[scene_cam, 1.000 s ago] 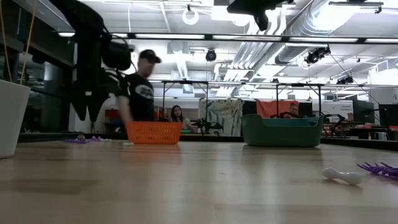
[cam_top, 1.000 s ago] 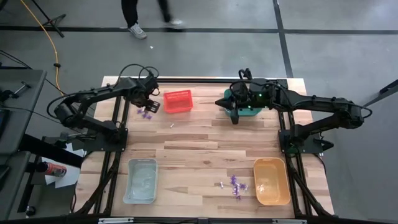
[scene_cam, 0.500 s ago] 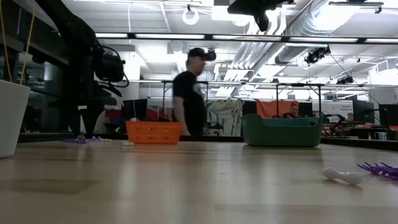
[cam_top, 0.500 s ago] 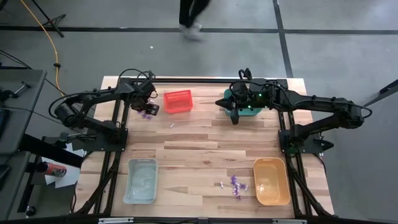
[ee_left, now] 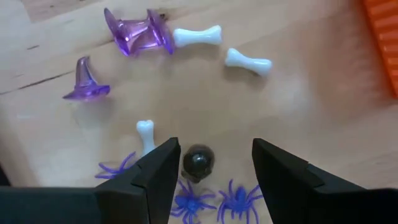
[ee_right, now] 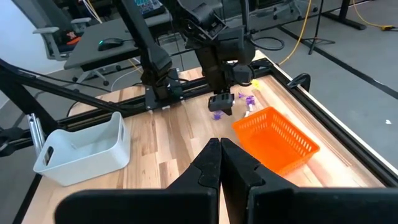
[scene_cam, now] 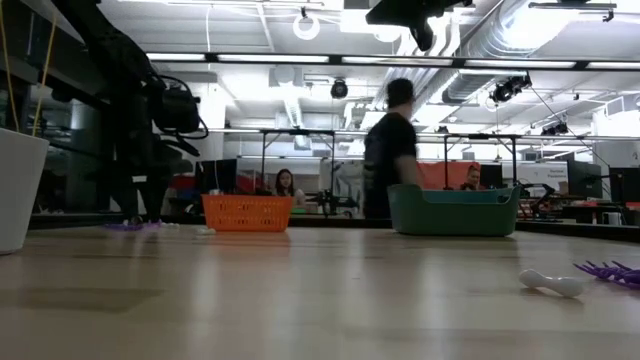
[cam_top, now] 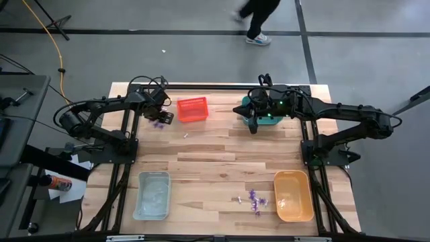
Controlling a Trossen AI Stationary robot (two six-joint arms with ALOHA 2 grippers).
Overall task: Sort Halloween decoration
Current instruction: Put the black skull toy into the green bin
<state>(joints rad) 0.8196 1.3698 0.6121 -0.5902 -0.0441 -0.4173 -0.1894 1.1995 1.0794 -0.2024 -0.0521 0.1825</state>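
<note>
Picking from the far-left pile of Halloween decoration (ee_left: 186, 155).
Left gripper (ee_left: 211, 171) open, hovering over small dark ball (ee_left: 199, 163) beside red bin (cam_top: 192, 110); next: lowering, then closing. Right gripper (ee_right: 221, 163) shut, idle above green bin (cam_top: 269, 114).

The left hand (cam_top: 160, 119) has shifted slightly; the person (cam_top: 256, 19) has walked right.

beyond my table lies grey concrete floor (cam_top: 201, 54) crossed by dark lines; a person (scene_cam: 388, 150) walks under ceiling ducts (scene_cam: 500, 40) and strip lights.
</note>
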